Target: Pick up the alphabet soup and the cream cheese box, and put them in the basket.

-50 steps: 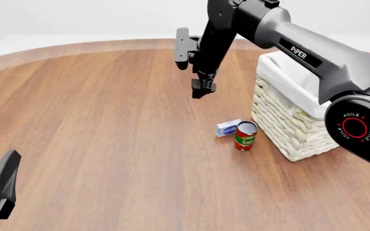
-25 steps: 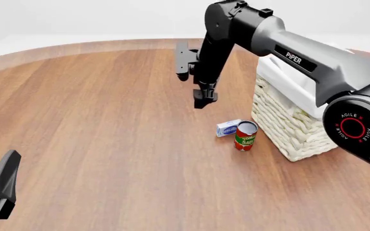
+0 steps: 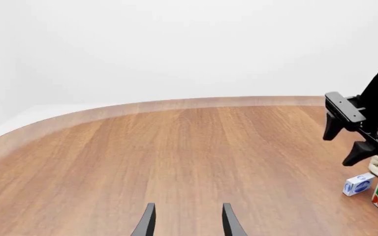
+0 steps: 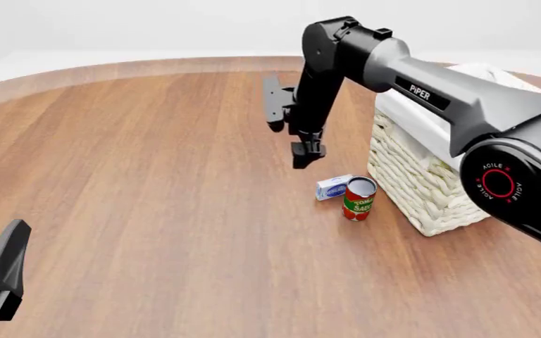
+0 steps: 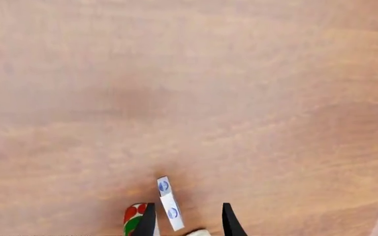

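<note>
Overhead — right pincer (image 4: pixel 307 156), cream cheese box (image 4: pixel 334 187) below

Warm wood, one splash of red and green, and a lot of black and cream.

The rectangular wooden table (image 4: pixel 158 176) shows reddish-brown planks with fine darker grain and a paler edge band; the woven wicker basket (image 4: pixel 421 190) is cream-white with a white cloth lining; the small flat cream cheese box (image 4: pixel 332 186) reads white and light blue with blue oval print; the cylindrical tomato sauce can (image 4: pixel 358 200) is red and green with white lettering and a silver top; the right arm (image 4: pixel 439 91) is dark grey-black with white "PiPER" lettering and a red ring logo; the backdrop is plain white.
</note>
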Tool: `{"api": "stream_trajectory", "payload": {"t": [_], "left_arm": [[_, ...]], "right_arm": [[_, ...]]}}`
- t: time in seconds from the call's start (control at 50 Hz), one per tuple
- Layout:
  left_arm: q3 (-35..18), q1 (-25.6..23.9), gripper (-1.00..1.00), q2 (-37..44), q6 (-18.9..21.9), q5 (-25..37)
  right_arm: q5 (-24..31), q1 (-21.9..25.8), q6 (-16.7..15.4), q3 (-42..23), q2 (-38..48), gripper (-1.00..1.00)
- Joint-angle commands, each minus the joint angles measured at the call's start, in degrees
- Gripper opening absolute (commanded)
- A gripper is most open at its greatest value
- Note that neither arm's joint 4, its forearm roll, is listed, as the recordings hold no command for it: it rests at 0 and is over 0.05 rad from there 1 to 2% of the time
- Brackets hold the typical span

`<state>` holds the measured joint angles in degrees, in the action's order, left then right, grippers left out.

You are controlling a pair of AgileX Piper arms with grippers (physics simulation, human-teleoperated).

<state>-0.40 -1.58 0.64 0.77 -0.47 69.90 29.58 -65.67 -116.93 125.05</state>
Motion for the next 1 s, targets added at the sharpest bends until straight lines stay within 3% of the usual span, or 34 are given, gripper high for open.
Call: {"api": "stream_trajectory", "payload": {"t": [0.02, 0.44, 1.0], "left_arm": [[0.03, -0.03, 1.00, -0.08, 0.00, 0.03], [-0.13, -0.04, 1.00, -0.49, 0.02, 0.60], [-0.09, -0.04, 1.00, -0.40, 0.01, 0.48]], "right_arm": [[-0.01, -0.24, -1.92, 0.85, 0.07, 1.00], [0.00, -0.27, -4.36, 2.70, 0.12, 1.00], [-0.02, 0.16, -5.10, 4.05, 1.59, 1.00]]}}
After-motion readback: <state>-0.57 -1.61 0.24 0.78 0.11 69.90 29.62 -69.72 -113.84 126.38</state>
